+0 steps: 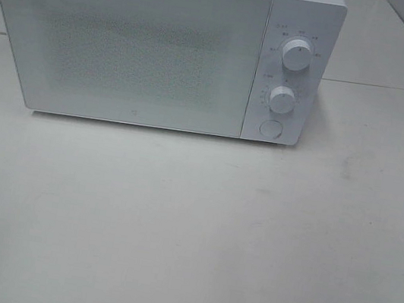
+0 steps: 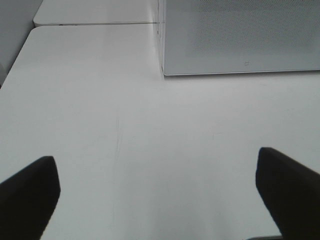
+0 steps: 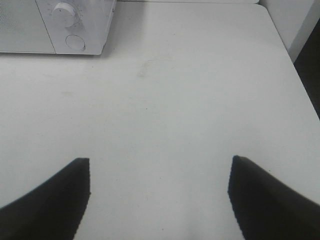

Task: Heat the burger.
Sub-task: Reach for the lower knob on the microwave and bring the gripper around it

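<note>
Burger: out of my views, likely soft, take low by sides; left pincer (image 2: 156, 160), right pincer (image 3: 159, 161) both apart, empty.

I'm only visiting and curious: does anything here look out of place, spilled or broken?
Nothing looks spilled, broken or askew. The microwave sits square on the table, door shut. Only a faint smudge marks the tabletop. The left gripper and right gripper hang open, holding nothing. No burger shows in any view.

One microwave (image 1: 157, 44) is counted at the far side, bearing two knobs, upper knob (image 1: 297, 55) and lower knob (image 1: 282, 99), and one round button (image 1: 270, 128). Two grippers are counted: left gripper (image 2: 155, 156), right gripper (image 3: 160, 159).
</note>
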`<state>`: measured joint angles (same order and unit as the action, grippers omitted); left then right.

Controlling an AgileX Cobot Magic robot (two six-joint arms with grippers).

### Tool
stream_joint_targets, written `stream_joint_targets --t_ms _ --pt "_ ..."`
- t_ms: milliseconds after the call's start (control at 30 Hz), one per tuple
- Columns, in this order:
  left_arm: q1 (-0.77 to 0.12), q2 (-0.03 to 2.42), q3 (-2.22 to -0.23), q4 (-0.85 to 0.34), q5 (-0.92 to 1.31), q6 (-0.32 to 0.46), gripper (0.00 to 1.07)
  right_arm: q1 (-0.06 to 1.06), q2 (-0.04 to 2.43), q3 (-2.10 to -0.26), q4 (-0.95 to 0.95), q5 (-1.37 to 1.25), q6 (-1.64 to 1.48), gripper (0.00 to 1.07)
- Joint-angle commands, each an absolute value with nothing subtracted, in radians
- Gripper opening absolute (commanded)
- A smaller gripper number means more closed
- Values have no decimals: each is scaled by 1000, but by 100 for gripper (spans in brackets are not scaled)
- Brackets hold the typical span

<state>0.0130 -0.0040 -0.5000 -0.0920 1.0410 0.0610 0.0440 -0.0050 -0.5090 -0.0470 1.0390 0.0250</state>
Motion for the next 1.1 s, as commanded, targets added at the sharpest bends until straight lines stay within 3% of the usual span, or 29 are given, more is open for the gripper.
stream_joint_targets --t_ms 33,500,1100 --pt "16 -33 -497 -94 1039 61 100 37 -30 -506 -46 1036 32 76" --pt "16 -33 -497 -94 1039 61 100 37 -5 -537 -46 973 41 76" --pt "16 -33 -497 -94 1039 61 100 37 350 -469 -39 477 48 76"
